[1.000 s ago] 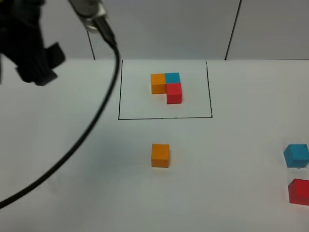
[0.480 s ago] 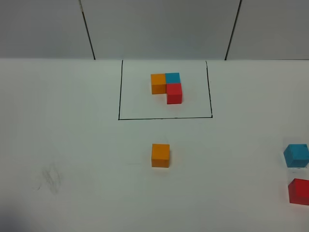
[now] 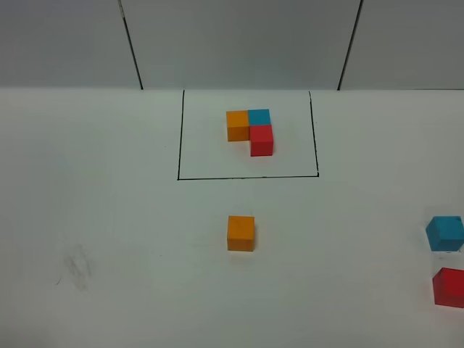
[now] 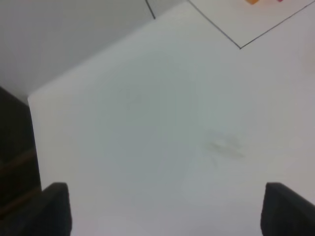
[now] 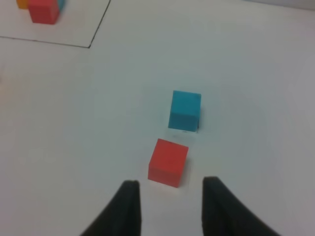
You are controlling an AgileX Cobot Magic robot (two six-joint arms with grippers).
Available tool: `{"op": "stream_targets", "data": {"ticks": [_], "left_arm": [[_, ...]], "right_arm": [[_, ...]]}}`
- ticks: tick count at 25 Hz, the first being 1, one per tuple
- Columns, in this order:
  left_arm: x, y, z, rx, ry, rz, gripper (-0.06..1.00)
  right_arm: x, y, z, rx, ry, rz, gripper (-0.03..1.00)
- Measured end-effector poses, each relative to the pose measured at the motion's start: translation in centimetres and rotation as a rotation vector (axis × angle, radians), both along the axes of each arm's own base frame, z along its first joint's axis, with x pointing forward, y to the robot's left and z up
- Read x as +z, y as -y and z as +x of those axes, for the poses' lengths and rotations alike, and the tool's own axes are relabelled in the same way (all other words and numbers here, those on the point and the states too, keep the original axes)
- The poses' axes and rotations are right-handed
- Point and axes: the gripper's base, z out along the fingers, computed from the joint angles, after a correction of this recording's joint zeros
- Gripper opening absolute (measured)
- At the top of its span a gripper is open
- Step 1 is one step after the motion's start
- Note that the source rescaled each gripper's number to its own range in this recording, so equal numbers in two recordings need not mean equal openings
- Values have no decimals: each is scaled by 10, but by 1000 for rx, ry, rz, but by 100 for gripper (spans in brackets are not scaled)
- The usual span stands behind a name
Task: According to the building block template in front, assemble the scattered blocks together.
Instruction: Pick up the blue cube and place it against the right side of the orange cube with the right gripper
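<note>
The template point(image 3: 250, 131) is an L of orange, cyan-blue and red cubes inside a thin black outline at the back centre. A loose orange cube point(image 3: 241, 233) sits in front of the outline. A loose cyan-blue cube point(image 3: 444, 233) and a loose red cube point(image 3: 449, 287) sit at the right edge. In the right wrist view my right gripper point(image 5: 169, 206) is open just short of the red cube point(image 5: 168, 162), with the cyan-blue cube point(image 5: 185, 110) beyond it. My left gripper point(image 4: 165, 209) is open over bare table. Neither gripper shows in the exterior view.
A faint grey smudge point(image 3: 75, 267) marks the white table at the front left. The table's left edge point(image 4: 30, 128) drops off near my left gripper. A grey panelled wall point(image 3: 239, 43) stands behind the table.
The left arm and its black cable were at the upper left of the exterior view one second ago. They have left that view. The cubes have not moved.
</note>
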Motion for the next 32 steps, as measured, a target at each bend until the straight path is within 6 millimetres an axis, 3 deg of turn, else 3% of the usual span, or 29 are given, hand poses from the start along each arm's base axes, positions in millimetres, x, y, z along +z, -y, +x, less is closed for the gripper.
{"op": "stream_targets", "data": {"ticks": [9,19,32], "left_arm": [[-40,20,-27,309,182,-348,66],[-99,13,-2,490,1,-382,66],[-100,14,-2,468,-10,-377,66]], "right_arm": [[0,0,0,0,0,0,0],[0,0,0,0,0,0,0],[0,0,0,0,0,0,0]]}}
